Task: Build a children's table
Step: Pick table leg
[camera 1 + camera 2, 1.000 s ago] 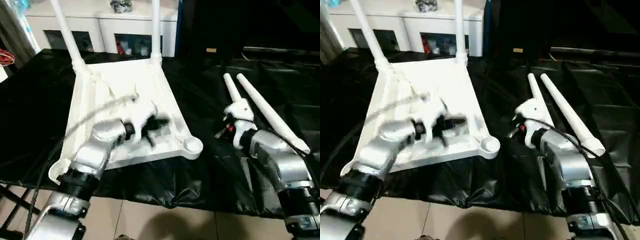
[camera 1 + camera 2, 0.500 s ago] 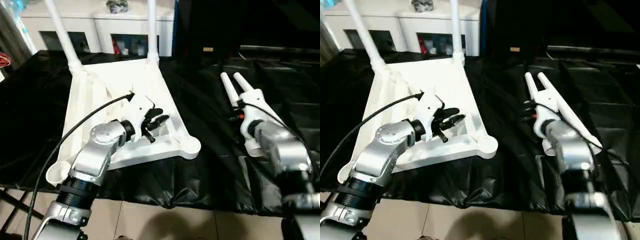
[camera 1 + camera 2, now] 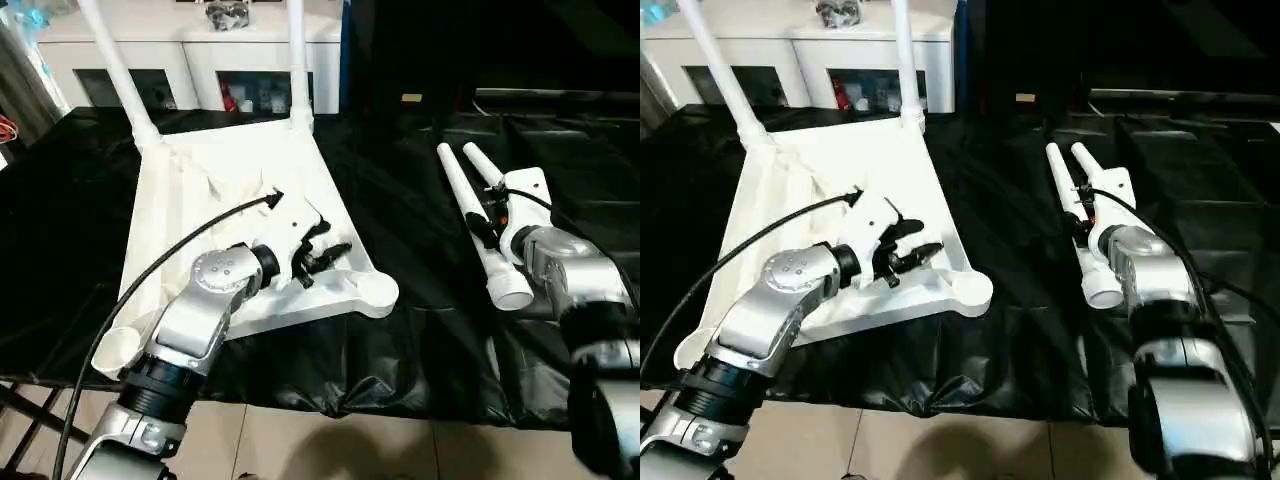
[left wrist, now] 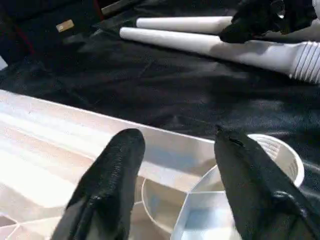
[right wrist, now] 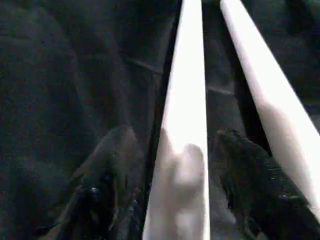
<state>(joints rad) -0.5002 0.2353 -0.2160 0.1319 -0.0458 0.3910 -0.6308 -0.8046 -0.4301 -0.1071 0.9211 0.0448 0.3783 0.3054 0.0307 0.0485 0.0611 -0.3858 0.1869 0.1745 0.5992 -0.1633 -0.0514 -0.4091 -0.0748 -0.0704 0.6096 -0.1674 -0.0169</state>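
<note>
Right, upturned tabletop on black cloth, two legs fitted; left gripper spread over its near corner socket, right gripper spread astride loose leg beside it

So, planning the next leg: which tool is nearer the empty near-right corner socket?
Left. The left tool hovers beside the socket; the right tool straddles a loose leg.
</note>
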